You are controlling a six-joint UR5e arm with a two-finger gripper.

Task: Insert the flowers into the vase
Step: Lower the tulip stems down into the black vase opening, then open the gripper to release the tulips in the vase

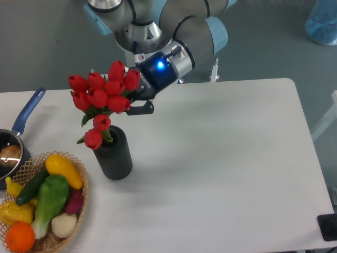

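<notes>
The flowers (102, 92), a bunch of red tulip buds on green stems, are held in my gripper with their stems at the mouth of the vase (114, 155), a dark grey ribbed cylinder on the white table (221, 158). Two lower buds hang over the vase's rim. My gripper (131, 104) reaches in from the upper right and sits right against the bunch's right side at bud height. One black finger (143, 109) shows below the buds; the other is hidden behind them.
A wicker basket (79, 208) of vegetables stands just left of the vase at the front left corner. A blue-handled pan (23, 118) sits at the left edge. The arm's body hangs over the table's back edge.
</notes>
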